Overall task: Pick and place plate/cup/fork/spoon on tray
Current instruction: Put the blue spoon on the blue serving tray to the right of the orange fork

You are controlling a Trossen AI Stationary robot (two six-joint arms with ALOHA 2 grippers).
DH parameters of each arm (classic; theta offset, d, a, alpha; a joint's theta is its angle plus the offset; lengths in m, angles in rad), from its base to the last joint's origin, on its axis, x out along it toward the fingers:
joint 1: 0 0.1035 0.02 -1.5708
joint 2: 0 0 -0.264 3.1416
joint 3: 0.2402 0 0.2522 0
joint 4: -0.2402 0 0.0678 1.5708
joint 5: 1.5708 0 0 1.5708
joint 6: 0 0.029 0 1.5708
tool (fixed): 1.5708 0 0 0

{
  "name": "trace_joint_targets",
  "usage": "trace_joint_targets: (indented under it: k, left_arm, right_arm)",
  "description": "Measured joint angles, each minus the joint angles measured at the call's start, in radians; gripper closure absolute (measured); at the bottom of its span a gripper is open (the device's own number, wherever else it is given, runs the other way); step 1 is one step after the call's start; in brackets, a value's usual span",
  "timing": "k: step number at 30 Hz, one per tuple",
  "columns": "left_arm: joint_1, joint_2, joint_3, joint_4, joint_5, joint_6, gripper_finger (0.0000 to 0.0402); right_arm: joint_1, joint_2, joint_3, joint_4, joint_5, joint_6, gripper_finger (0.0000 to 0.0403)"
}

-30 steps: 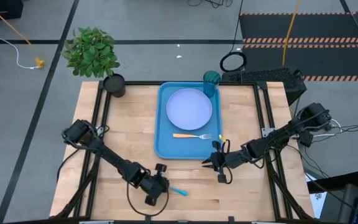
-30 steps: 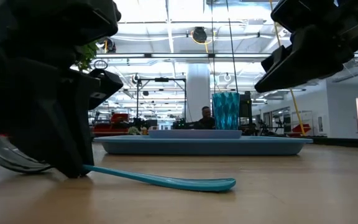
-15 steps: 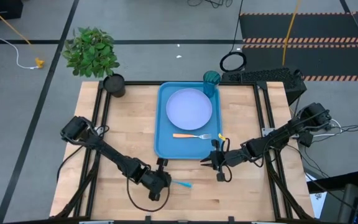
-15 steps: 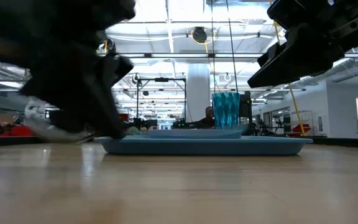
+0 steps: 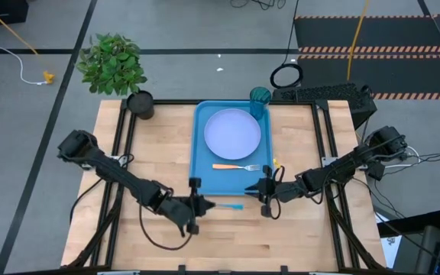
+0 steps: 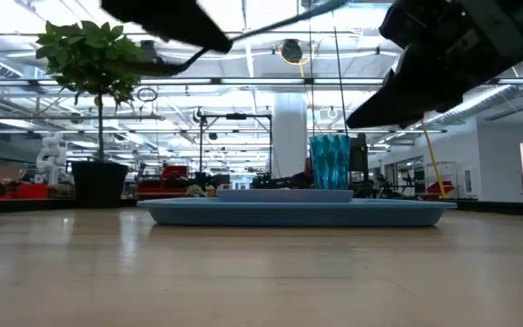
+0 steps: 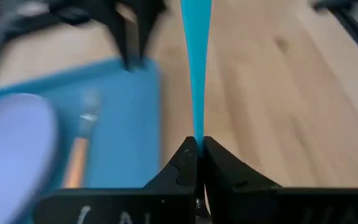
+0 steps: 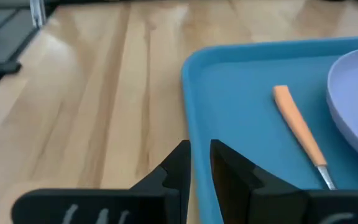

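Gripping the spoon [image 5: 228,205] by the bowl end, the left gripper [image 5: 197,206] hangs over bare wood just in front of the tray [image 5: 200,145], its fingers pinched tight on the metal so that the light-blue handle sticks out toward the right arm. In the left wrist view the handle [image 7: 196,68] runs straight out from between the two closed fingers [image 7: 178,168], with the tray's corner and the fork beside it. From table height the spoon [image 6: 243,34] shows clear of the tabletop, high in the picture.

On the tray, the plate [image 5: 232,132] lies flat in the far half. The fork [image 5: 236,166] lies crosswise on the tray floor just in front of the plate, tines toward the right arm. The cup [image 5: 260,100] stands upright at the tray's far right corner, touching or just beside the plate; the high view does not settle which.

The right gripper [image 5: 265,195] hovers at the tray's near right corner, close to the spoon handle's tip, holding nothing. Its fingers [image 8: 178,163] are nearly together, with only a narrow slit between them.

A potted plant [image 5: 114,67] stands at the table's far left corner.
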Motion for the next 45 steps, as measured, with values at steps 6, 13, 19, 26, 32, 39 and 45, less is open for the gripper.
trace_joint_targets:
  k: [6, 13, 19, 26, 32, 39, 45]
  left_arm:
    - [0.002, -0.030, 0.000, 0.043, -0.204, -0.050, 0.0394]
    - [0.012, 0.027, 0.001, 0.152, -0.392, -0.142, 0.0391]
    - [0.001, 0.113, 0.001, 0.257, -0.402, -0.096, 0.0394]
    - [0.010, 0.149, 0.000, 0.314, -0.415, -0.026, 0.0394]
    - [0.013, 0.148, 0.000, 0.313, -0.417, 0.001, 0.0394]
    - [0.030, 0.148, 0.000, 0.300, -0.410, 0.044, 0.0394]
    - [0.057, 0.147, 0.000, 0.296, -0.414, 0.084, 0.0392]
  right_arm:
    - [0.002, 0.000, 0.000, 0.090, 0.020, -0.005, 0.0348]
    - [0.015, 0.000, 0.000, 0.224, 0.119, 0.038, 0.0348]
    - [0.055, -0.001, 0.000, 0.339, 0.177, 0.000, 0.0344]
    - [0.061, -0.001, 0.000, 0.379, 0.177, -0.033, 0.0305]
    - [0.056, -0.001, 0.000, 0.426, 0.178, -0.079, 0.0283]
    - [0.025, -0.001, 0.000, 0.447, 0.178, -0.093, 0.0327]
    - [0.000, -0.001, 0.000, 0.452, 0.171, -0.165, 0.0396]
